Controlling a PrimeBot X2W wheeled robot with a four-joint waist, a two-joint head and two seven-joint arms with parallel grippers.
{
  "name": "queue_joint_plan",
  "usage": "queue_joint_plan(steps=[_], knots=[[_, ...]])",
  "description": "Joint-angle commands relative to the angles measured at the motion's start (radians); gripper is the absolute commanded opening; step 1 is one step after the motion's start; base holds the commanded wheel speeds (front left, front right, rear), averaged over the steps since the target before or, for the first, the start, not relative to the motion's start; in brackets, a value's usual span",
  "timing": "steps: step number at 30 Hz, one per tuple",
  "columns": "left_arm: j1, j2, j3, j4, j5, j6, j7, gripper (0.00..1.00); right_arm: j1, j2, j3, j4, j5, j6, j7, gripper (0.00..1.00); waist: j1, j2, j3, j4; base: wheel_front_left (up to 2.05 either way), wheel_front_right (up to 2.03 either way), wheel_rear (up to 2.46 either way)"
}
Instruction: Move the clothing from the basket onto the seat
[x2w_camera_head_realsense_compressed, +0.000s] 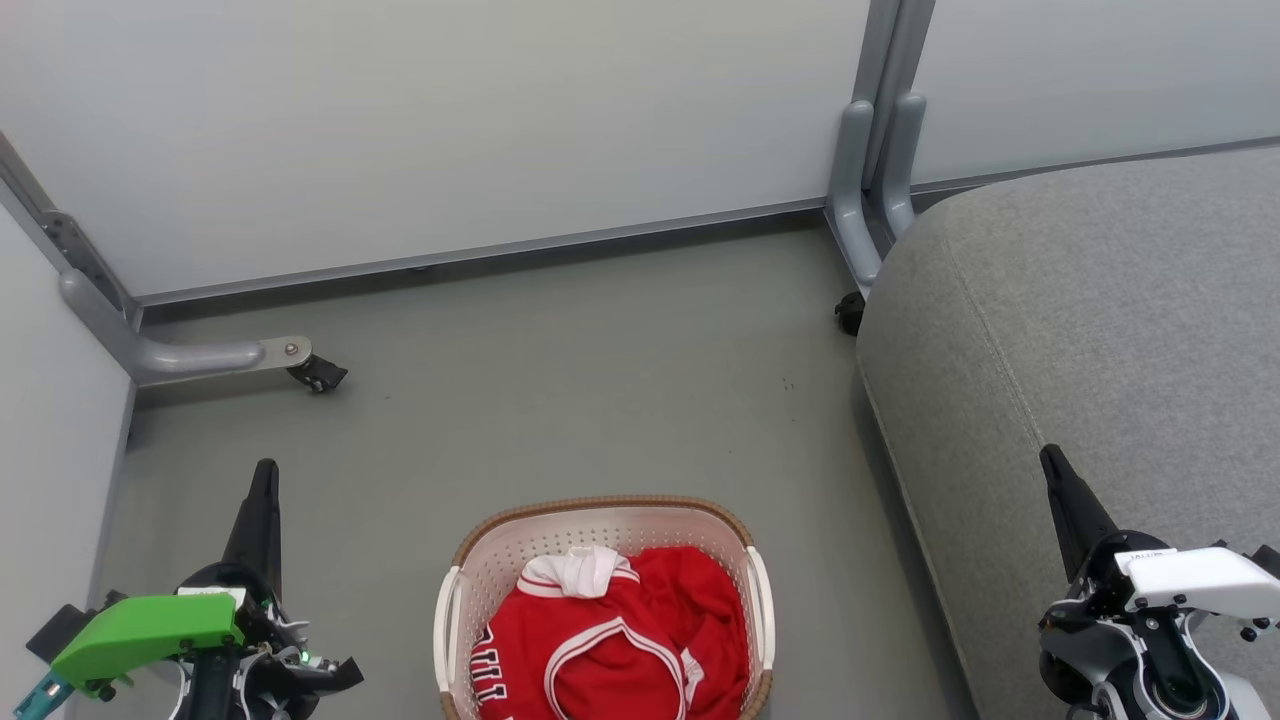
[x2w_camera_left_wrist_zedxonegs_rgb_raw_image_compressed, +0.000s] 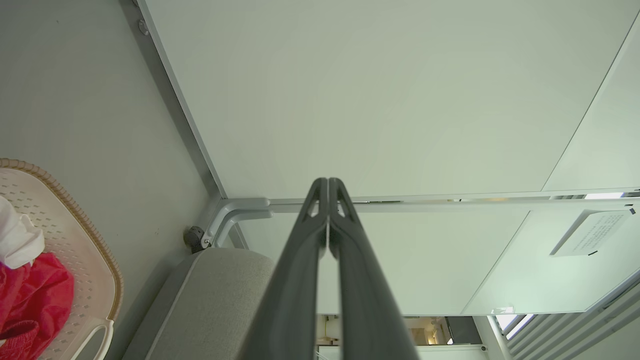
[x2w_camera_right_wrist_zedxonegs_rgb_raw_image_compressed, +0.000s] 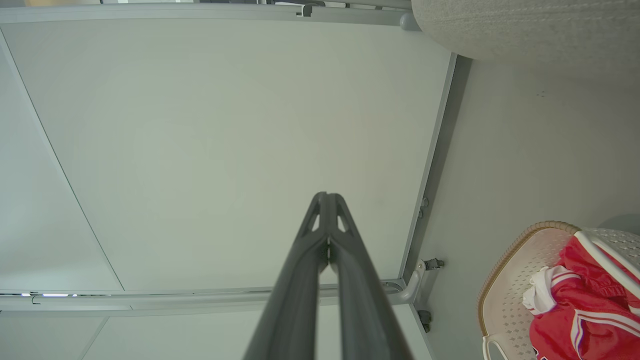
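- Left gripper (x2w_camera_left_wrist_zedxonegs_rgb_raw_image_compressed: 327, 182): the two dark fingers are pressed together tip to tip with nothing between them. It hangs over the floor (x2w_camera_head_realsense_compressed: 560, 400), left of the basket (x2w_camera_head_realsense_compressed: 600, 503).
- Right gripper (x2w_camera_right_wrist_zedxonegs_rgb_raw_image_compressed: 327, 196): jaws likewise closed and empty. It hangs over the seat (x2w_camera_head_realsense_compressed: 1100, 320), near its left edge.
- Clothing (x2w_camera_head_realsense_compressed: 620, 640): red jersey bunched inside the basket, with a white bunched piece uppermost toward the far wall and folds reaching the right wall. None is on the seat, so the task is judged not begun.
- The basket stands on the floor between the two grippers, a strip of floor apart from the seat's left edge.
- Step in hand (judged): reach and pick. The jaws must open before descent.
- Aim at a raised fold mid-heap, away from the perforated walls and white handles, so the fingers neither snag nor drag the basket.
- Lift until the hanging cloth clears the brown rim, then the seat's rounded edge.
- Room: open floor runs beyond the basket to the partition panels (x2w_camera_head_realsense_compressed: 450, 130). A castor foot (x2w_camera_head_realsense_compressed: 318, 375) sits at the floor's far-left corner, well apart.
- The seat is broad, with ample landing room.
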Motion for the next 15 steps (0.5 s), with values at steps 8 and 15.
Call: queue_joint_plan(steps=[8, 15], knots=[[-0.012, 0.001, 0.001, -0.001, 0.002, -0.006, 0.002, 0.00, -0.009, -0.003, -0.001, 0.002, -0.001, 0.000, 0.000, 0.00, 0.0000, 0.0000, 0.000, 0.000, 0.00, 0.00, 0.00], [-0.012, 0.001, 0.001, -0.001, 0.002, -0.006, 0.002, 0.00, -0.009, -0.003, -0.001, 0.002, -0.001, 0.000, 0.000, 0.00, 0.0000, 0.0000, 0.000, 0.000, 0.00, 0.00, 0.00]])
